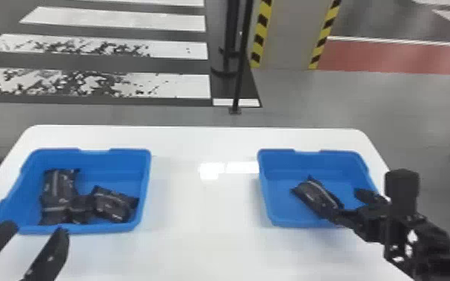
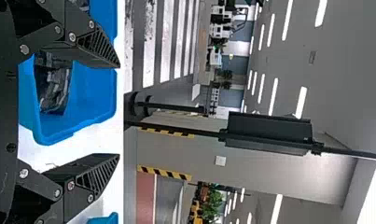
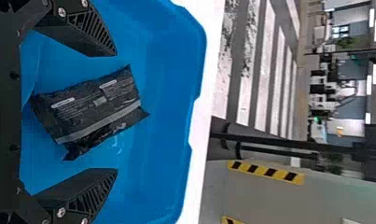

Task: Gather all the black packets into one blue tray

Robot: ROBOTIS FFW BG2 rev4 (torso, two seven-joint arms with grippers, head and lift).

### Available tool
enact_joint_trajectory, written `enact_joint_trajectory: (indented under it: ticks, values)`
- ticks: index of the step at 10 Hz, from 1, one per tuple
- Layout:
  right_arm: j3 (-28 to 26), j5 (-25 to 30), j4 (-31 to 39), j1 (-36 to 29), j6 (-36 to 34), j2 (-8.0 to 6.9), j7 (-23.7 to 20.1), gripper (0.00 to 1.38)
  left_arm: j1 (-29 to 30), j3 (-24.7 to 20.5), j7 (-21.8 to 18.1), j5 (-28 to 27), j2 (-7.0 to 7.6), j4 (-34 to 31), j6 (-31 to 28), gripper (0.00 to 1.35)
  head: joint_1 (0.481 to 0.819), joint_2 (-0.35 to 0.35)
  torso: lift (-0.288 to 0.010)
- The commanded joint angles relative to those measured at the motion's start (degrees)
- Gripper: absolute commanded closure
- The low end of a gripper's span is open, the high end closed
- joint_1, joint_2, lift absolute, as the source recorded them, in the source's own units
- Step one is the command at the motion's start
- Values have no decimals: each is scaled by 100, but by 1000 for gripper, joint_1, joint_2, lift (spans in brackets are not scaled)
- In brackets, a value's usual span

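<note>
1. Black packets (image 1: pixel 112 205), crinkled pouches of shiny film, lie bunched in the left-hand blue rectangular plastic tray (image 1: pixel 86 228), at the head view's left; they overlap, so I cannot tell the exact count. A lone black packet (image 1: pixel 316 194) with a pale stripe lies in the right-hand blue rectangular plastic tray (image 1: pixel 280 221). Both trays sit well apart on the white, glossy worktop (image 1: pixel 205 209). The black right gripper (image 1: pixel 349 206) is over the right-hand tray, beside the lone packet; the black left gripper (image 1: pixel 37 229) waits near the left-hand tray's front edge.
2. Left wrist view: the left gripper's fingers are wide apart, holding nothing.
3. Right wrist view: the right gripper's fingers stand wide open on either side of the lone packet, without gripping it. I judge this to be the pick-up step. Next, the fingers need to close squarely on the film, then lift it clear of the rim towards the fuller tray.
</note>
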State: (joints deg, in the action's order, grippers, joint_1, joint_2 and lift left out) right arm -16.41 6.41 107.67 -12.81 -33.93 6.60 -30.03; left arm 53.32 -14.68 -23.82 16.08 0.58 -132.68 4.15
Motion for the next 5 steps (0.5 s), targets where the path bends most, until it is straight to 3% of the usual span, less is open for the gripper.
enact_joint_trajectory:
  ticks: [1,5]
  values:
    - [248,-104,-129,283,-671,201,-82,137,-31,-18,0,3,3,0,-49,391,695,-113,-110]
    - [899,-207,-1029,1043,-1079,483,-117,137,-115,62,0,3,65,14,-77,391,695,-50,-110]
